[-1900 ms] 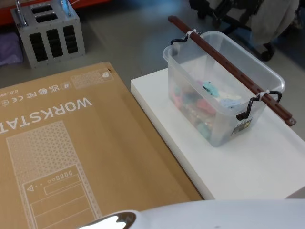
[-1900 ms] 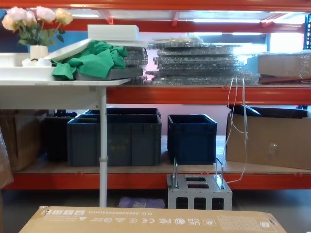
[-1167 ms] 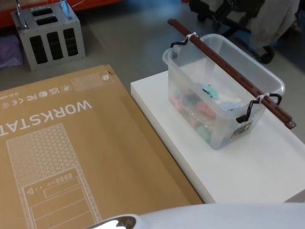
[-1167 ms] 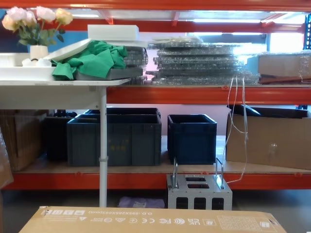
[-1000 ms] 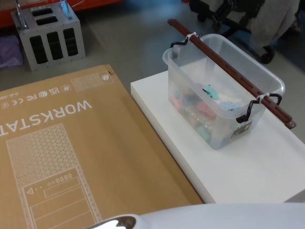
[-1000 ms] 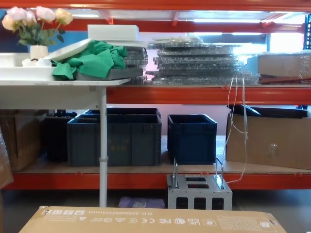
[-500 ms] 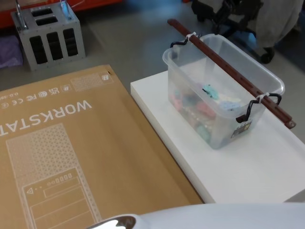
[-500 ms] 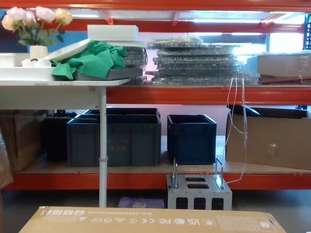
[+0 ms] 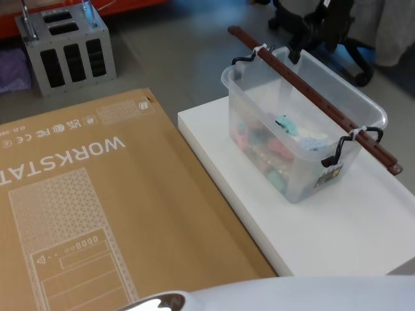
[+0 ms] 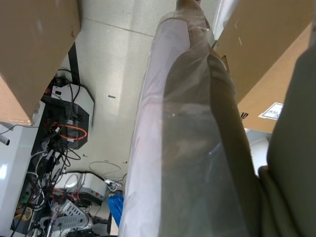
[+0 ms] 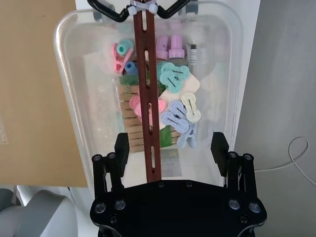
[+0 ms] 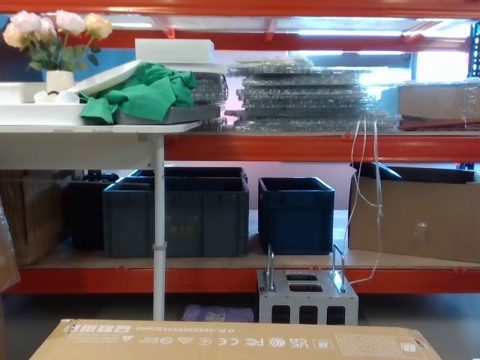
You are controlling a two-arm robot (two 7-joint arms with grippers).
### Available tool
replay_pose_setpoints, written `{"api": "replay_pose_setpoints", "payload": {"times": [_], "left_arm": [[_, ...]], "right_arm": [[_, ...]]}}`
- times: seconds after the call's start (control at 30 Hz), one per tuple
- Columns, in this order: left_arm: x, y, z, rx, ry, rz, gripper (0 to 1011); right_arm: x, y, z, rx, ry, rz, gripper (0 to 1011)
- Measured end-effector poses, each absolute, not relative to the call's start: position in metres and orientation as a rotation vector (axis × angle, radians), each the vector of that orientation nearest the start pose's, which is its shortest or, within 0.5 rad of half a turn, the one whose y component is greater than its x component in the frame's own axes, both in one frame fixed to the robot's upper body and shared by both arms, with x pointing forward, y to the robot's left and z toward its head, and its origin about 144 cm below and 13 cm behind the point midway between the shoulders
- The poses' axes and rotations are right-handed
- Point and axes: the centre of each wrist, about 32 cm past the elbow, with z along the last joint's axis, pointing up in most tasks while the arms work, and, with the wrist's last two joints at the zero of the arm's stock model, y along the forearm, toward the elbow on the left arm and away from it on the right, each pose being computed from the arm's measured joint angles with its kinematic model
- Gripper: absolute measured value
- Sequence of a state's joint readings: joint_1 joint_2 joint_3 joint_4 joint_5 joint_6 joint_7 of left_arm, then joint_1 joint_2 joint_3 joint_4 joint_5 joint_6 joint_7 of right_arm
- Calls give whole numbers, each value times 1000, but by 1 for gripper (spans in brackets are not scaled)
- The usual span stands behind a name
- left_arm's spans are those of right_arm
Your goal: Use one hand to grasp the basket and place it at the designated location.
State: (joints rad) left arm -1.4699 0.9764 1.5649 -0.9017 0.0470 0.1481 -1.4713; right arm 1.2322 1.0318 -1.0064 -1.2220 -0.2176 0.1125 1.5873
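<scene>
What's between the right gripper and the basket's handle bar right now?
Nothing visible. The right gripper hangs open above the near end of the basket, jaws on either side of the brown bar tied across its top, with only open air between them and the bar.

light: bright, even | shadows: soft, faint | glare: strip lights (image 12: 352,32)

We log a storeroom: orange racking (image 12: 300,146) across the frame, crates (image 12: 176,214) centre, carton (image 12: 412,217) lower right.
</scene>
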Motion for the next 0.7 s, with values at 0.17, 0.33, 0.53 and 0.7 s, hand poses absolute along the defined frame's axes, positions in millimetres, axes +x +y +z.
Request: {"api": "replay_pose_setpoints", "payload": {"times": [0.17, 0.33, 0.53, 0.7], "left_arm": [[616, 497, 1394, 1629, 169, 176, 0], [616, 497, 1394, 1629, 169, 176, 0], [616, 497, 1394, 1629, 169, 176, 0], [616, 497, 1394, 1629, 169, 176, 0]], "right_arm": [[595, -444, 1447, -1515, -126, -108, 1002], [605, -442, 1433, -1518, -97, -60, 1001], [611, -441, 1421, -1520, -73, -21, 1001], [616, -439, 1404, -1512, -52, 24, 1001]]}}
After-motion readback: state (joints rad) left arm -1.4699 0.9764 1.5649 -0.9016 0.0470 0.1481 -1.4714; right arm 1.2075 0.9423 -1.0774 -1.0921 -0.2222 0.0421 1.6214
